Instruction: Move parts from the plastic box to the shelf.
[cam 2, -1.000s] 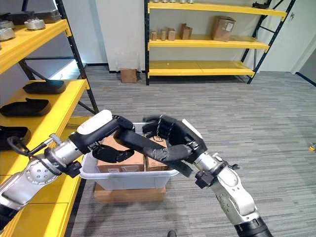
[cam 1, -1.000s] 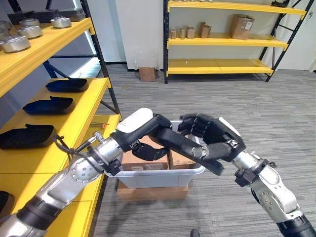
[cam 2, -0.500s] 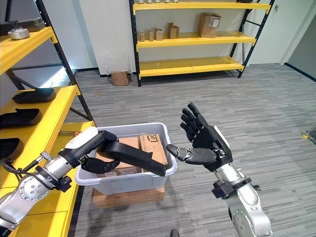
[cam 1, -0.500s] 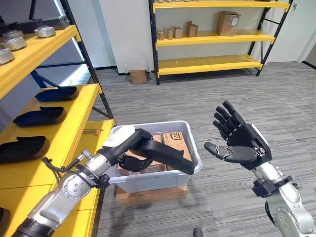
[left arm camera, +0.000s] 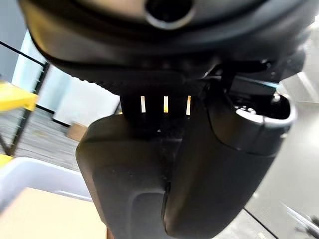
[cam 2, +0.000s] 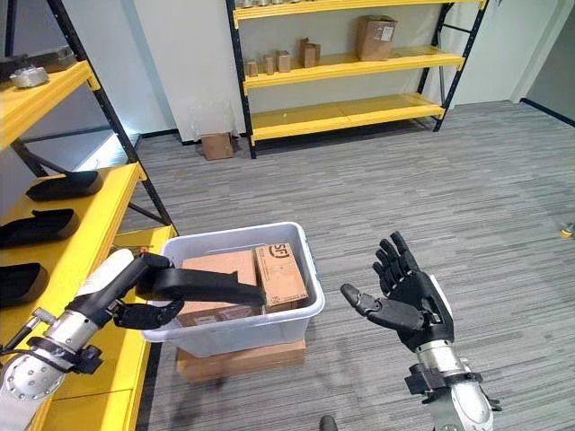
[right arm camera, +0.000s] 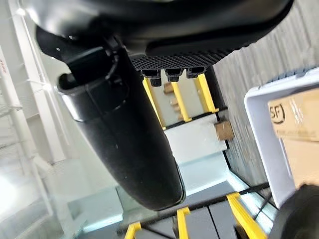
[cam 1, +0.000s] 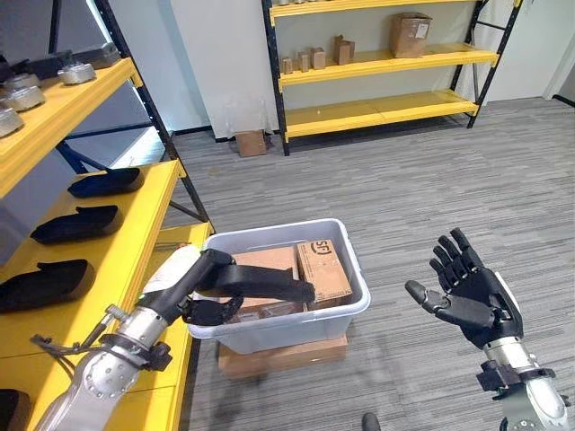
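My left hand point(cam 1: 208, 289) has its fingers curled around a long black plastic part point(cam 1: 260, 285), and it holds this part flat above the clear plastic box point(cam 1: 350, 305), over the cardboard boxes point(cam 1: 320, 267) that stand inside it. My right hand point(cam 1: 473, 295) is at 4 o'clock from the box, well apart from it, with the palm turned left and the fingers spread and holding nothing. At 9 o'clock from the box is the yellow shelf point(cam 1: 135, 238), where several similar black parts point(cam 1: 75, 224) lie in a row.
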